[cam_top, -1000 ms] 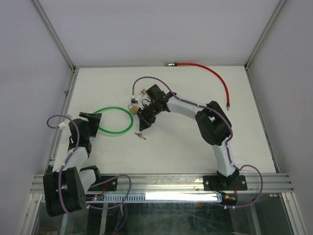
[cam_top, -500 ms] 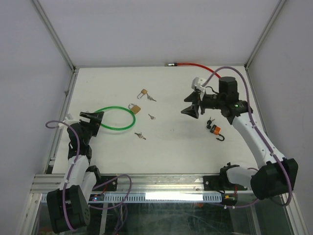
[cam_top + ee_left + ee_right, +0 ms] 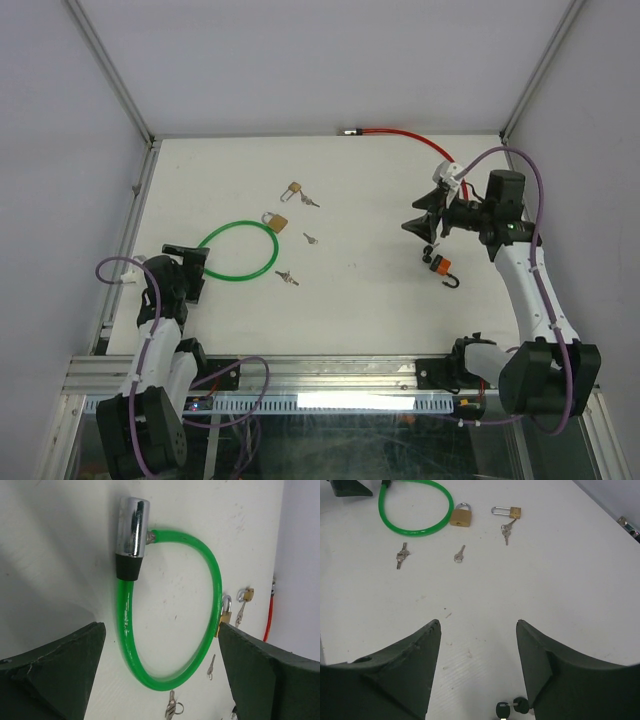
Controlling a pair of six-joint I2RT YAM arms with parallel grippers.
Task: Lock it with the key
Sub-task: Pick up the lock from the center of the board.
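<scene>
marks on green cable (image 3: pixel 123 625), perhaps lettering, unreadable

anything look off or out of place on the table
Nothing looks damaged or spilled. The only oddity: a single key and a key pair lie loose on the table, inserted in nothing.

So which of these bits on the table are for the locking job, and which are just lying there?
Probably in play, being nearest the open jaws: green cable lock; orange lock; black keys.

Probably just lying about: squat brass padlock; long-shackle brass padlock; loose silver keys; red cable.
</scene>
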